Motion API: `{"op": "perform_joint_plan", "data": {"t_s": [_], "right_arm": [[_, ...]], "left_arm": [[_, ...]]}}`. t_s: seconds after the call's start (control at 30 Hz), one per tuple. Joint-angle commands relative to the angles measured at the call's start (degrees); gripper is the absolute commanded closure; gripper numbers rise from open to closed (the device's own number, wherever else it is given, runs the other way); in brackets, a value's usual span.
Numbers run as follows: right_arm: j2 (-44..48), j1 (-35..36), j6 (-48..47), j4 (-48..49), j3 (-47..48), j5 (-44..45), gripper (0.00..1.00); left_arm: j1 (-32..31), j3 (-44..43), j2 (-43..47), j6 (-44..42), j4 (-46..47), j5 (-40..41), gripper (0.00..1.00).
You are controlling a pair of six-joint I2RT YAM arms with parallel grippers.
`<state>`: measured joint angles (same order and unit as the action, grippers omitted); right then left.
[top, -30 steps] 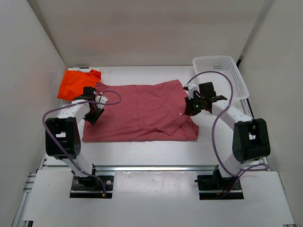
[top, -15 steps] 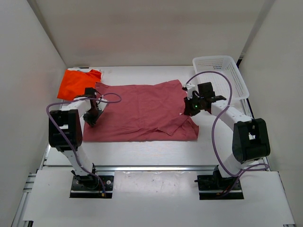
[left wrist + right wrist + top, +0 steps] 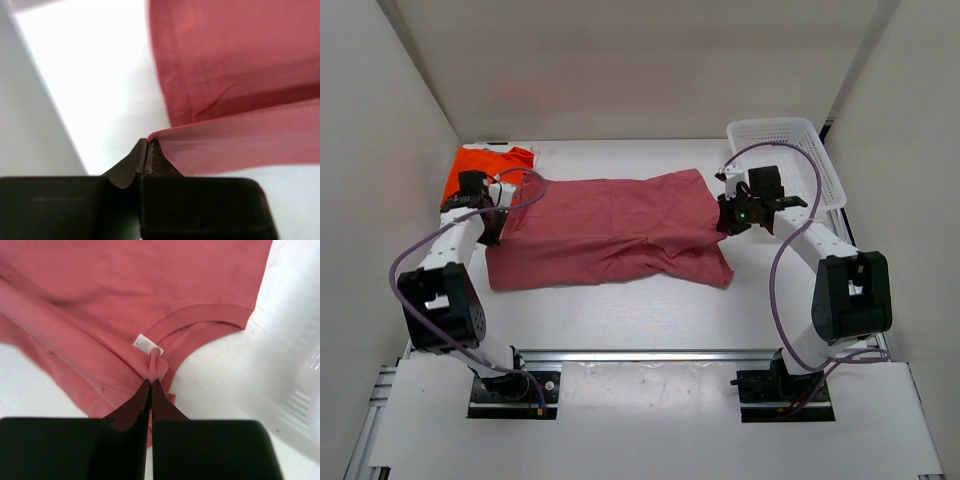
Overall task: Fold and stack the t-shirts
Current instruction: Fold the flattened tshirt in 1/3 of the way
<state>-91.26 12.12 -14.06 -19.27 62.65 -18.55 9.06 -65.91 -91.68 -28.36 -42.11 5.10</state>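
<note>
Red t-shirt (image 3: 610, 230): spread out in the middle, between both arms.
Left gripper (image 3: 146, 152): pressed together on the shirt's left edge (cloth lifted there).
Right gripper (image 3: 151, 387): pinching the collar beside the label (image 3: 142, 343).
Orange t-shirt (image 3: 485, 165): far left.

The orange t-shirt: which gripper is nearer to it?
Left. The left gripper pinches the red t-shirt at its edge, just beside the orange t-shirt; the right gripper holds the red collar far across, near the basket.
</note>
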Motion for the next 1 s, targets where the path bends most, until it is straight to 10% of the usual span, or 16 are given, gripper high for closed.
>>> {"op": "perform_joint_plan", "data": {"t_s": [0.0, 0.57, 0.63, 0.7, 0.8, 0.97], "right_arm": [[0.04, 0.88, -1.93, 2.04, 3.53, 0.79, 1.00], [-8.40, 3.78, -4.05, 6.08, 8.62, 9.82, 0.92], [-8.93, 4.58, -4.74, 6.35, 9.50, 11.86, 0.57], [-7.97, 5.19, -5.01, 6.08, 10.29, 12.30, 0.46], [-5.69, 4.41, -4.22, 1.19, 12.40, 11.00, 0.47], [-0.68, 3.35, -4.13, -10.96, 9.60, 1.86, 0.67]], "left_arm": [[-0.96, 0.94, 5.89, 0.68, 1.94, 0.08, 1.00], [-3.51, 2.89, -2.62, 1.90, 12.66, 6.84, 1.00], [-4.13, 2.19, -4.03, 2.60, 13.37, 9.56, 0.88], [-3.36, 0.79, -5.43, 3.57, 12.85, 11.15, 0.71], [-0.72, -3.25, -6.58, 5.94, 9.25, 11.77, 0.46], [3.33, -1.96, -3.16, 7.71, 0.45, 5.20, 0.43]]}}
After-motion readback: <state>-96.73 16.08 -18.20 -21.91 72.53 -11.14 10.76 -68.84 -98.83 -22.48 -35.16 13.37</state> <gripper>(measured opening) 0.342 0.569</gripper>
